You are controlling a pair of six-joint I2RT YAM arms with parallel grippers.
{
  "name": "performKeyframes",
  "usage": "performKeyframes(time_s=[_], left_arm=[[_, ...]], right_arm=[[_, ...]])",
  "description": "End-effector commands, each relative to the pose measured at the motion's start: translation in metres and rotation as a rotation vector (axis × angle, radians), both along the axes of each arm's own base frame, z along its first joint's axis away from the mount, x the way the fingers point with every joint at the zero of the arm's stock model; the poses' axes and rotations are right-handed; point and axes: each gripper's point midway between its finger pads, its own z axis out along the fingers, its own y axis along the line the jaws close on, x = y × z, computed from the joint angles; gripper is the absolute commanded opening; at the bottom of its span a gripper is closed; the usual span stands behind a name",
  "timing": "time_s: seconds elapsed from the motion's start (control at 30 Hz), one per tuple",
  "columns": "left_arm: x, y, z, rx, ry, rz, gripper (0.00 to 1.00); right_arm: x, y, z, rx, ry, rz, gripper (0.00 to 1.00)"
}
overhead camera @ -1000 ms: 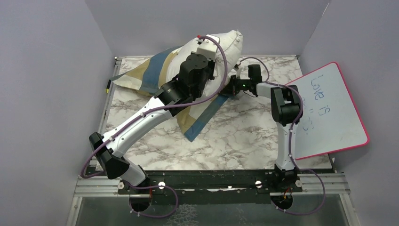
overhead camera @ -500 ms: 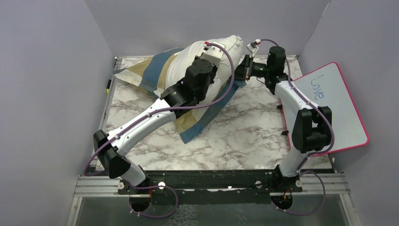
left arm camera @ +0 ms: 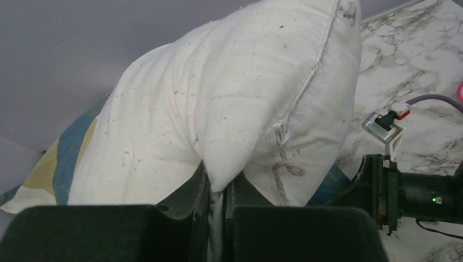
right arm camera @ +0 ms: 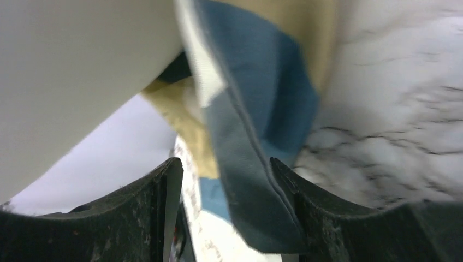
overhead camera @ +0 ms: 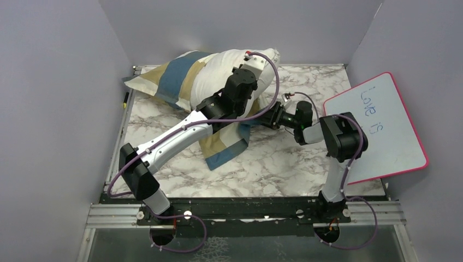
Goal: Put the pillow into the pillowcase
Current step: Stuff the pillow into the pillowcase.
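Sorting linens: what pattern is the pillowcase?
The pillowcase has blue, tan and cream blocks; clearest from top external.

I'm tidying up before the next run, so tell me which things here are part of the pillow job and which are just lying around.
Part of the job:
- pillow, pinched by the left claw
- pillowcase, its edge between the fingers of the open right claw

Just lying about:
- pink-rimmed whiteboard, at the right side of the table
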Motion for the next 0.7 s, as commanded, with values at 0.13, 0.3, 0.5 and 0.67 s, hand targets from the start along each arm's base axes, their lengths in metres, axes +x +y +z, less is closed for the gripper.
performKeyframes(time_s=[0.13, 0.3, 0.5, 0.67], left_arm=[[0.006, 0.009, 0.044, -0.089, -0.073, 0.049, 0.00], [0.007, 0.007, 0.048, -0.098, -0.078, 0.047, 0.00], [0.010, 0.005, 0.050, -0.095, -0.084, 0.045, 0.00], [0.012, 0.001, 0.049, -0.095, -0.083, 0.040, 0.00]], right_arm=[[0.062, 0.002, -0.041, -0.227, -0.089, -0.315, 0.65], [0.058, 0.015, -0.052, -0.249, -0.042, -0.374, 0.67], [0.035, 0.035, -0.059, -0.268, -0.017, -0.405, 0.68], [0.017, 0.046, -0.056, -0.322, -0.046, -0.437, 0.74]])
